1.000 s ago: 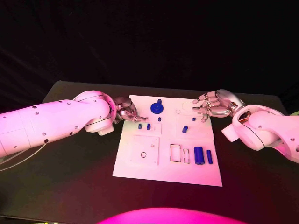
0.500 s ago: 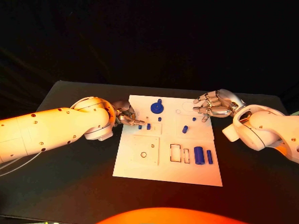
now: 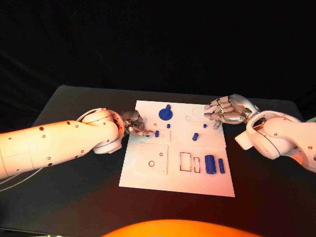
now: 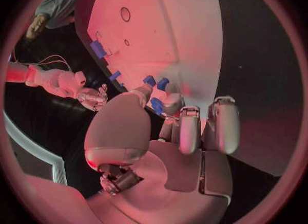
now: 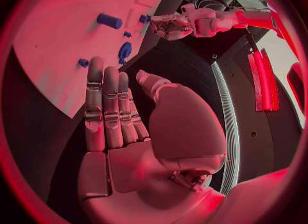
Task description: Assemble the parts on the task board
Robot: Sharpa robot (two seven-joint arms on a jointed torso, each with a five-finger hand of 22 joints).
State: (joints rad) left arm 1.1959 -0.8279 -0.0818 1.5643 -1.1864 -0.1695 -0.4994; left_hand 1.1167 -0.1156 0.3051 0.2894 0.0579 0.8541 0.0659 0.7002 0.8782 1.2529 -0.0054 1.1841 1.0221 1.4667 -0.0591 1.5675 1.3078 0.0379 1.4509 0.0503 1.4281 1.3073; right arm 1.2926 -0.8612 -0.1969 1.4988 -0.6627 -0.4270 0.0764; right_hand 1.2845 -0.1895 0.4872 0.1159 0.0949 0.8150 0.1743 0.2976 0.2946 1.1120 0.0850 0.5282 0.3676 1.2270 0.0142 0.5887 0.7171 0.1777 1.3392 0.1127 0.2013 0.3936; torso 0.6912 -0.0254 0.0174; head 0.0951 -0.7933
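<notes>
1. The left hand is at the left edge of the task board, fingers curled down toward two small blue pegs just past the fingertips. In the left wrist view a small blue piece sits right at the thumb and fingertips; it looks pinched, but I cannot tell for certain that it is held.
2. Judging by this, the step in hand is picking or seating one small peg. It should be done by pinching only that peg, leaving its neighbour alone, and keeping it upright.
3. Beyond the fingertips, toward the board's middle, stands a blue round knob part, with a short blue piece further right.
4. Two blue cylinders lie in the board's near right part, well apart from both hands.
5. The right hand hovers at the board's far right corner, fingers loosely apart and grasping nothing. It should stay clear.
</notes>
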